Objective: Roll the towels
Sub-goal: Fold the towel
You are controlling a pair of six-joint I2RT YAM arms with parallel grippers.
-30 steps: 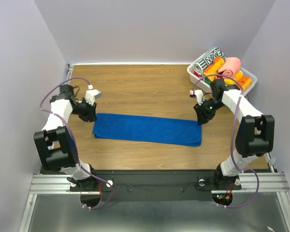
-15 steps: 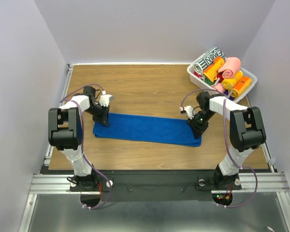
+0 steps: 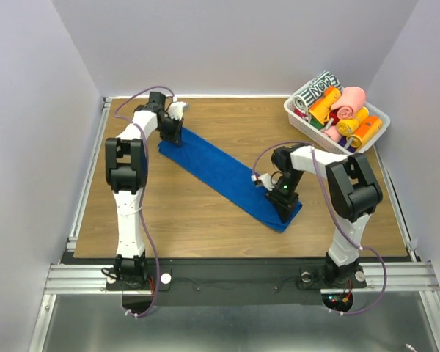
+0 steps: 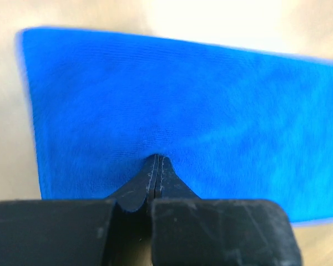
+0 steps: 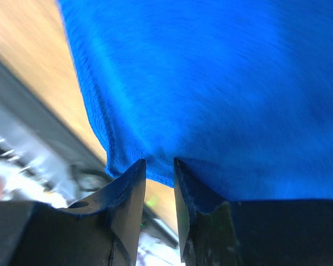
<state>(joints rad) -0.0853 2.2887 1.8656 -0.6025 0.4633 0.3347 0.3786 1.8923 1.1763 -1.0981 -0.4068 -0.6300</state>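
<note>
The royal blue towel (image 3: 220,172) lies as a long folded strip on the wooden table, running diagonally from far left to near right. My left gripper (image 3: 171,132) is shut on its far left end; in the left wrist view the gripper (image 4: 157,162) pinches the blue cloth (image 4: 183,100). My right gripper (image 3: 281,196) grips the near right end; in the right wrist view the gripper (image 5: 160,163) holds the cloth's edge (image 5: 222,72) between nearly closed fingers. The salmon pink towel (image 3: 350,99) lies rolled in the basket.
A white basket (image 3: 305,125) stands at the far right corner with a black-and-white patterned roll (image 3: 315,89) and several orange rolls (image 3: 356,128). Grey walls close in the table on three sides. A metal rail runs along the near edge.
Both arms have swung the blue towel from lying straight across to a diagonal. The left end went toward the far left corner; the right end came nearer and inward.
</note>
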